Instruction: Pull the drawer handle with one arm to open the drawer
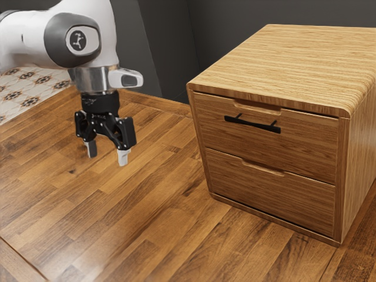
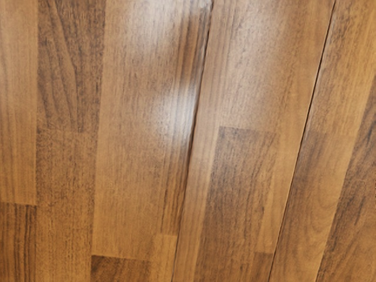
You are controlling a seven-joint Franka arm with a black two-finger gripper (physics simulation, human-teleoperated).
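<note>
Exterior view. Robot arm [image 1: 59, 35] enters from the exterior view's upper left. Its jaws hang point-down above the desk [image 1: 117, 223], spread apart and holding nothing. A wooden cabinet [image 1: 294, 64] stands at the exterior view's right, well apart from the jaws. Its upper drawer [image 1: 299, 147] carries a slim black handle [image 1: 252, 124], set level near the drawer's top edge; the lower drawer [image 1: 276, 191] shows a shallow cut-out instead. Both fronts sit flush with the frame, so the drawer appears closed and the approach not yet made.

Wrist view. Bare desk [image 2: 188, 141] planks lie directly beneath the hand.

Recommended execution: turn the hand to face the drawer front and bring the spread jaws around the middle of the handle, one above and one below. Close firmly, then pull straight outward along the drawer's travel. An off-centre or angled pull would likely slip or jam.
</note>
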